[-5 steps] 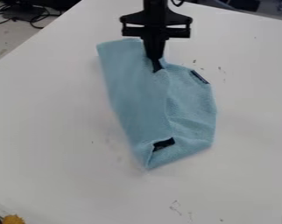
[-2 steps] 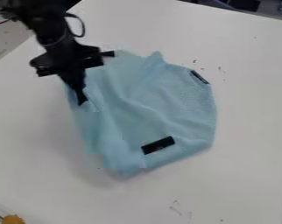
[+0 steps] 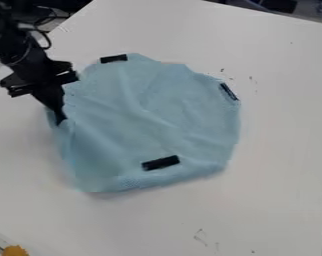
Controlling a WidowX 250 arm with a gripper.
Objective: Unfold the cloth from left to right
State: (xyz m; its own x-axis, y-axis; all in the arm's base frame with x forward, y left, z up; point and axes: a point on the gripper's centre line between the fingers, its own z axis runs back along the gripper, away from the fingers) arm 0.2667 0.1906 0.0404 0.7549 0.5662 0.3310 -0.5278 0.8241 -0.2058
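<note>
At the left of the frame, a black two-finger gripper (image 3: 59,119) pinches the left edge of a light-blue cloth (image 3: 147,107), which lies spread and creased across the centre of the white tabletop (image 3: 277,200), three black patches (image 3: 162,162) near its border.

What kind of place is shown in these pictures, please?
Probably a robotics lab or workshop: a black robot gripper works at a plain white table, with loose dark cables behind the table's far left corner.
</note>
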